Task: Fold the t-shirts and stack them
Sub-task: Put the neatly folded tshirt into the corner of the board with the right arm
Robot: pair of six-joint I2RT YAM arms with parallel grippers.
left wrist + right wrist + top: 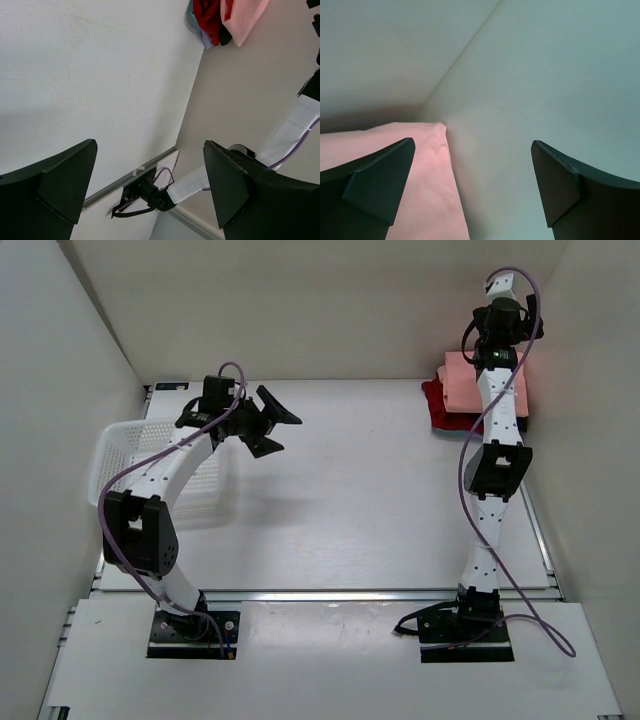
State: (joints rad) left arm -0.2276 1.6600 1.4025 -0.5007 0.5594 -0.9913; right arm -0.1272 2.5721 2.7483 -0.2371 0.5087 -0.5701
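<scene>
The folded t-shirts lie stacked at the far right corner of the table. The salmon-pink one point(460, 380) is on top and a red one point(436, 400) sticks out beneath it. In the left wrist view the pink point(247, 15), red point(207, 15), black point(226, 37) and pale lavender point(205, 41) layers show. My right gripper point(508, 322) hovers over the stack by the wall, open and empty point(470, 190), with the pink shirt point(420, 185) below its left finger. My left gripper point(274, 428) is open and empty point(150, 190), raised above the table's left middle.
A white lattice basket point(125, 455) stands at the left edge under my left arm. Enclosure walls close in the back and both sides. The right arm's base point(150, 192) shows in the left wrist view.
</scene>
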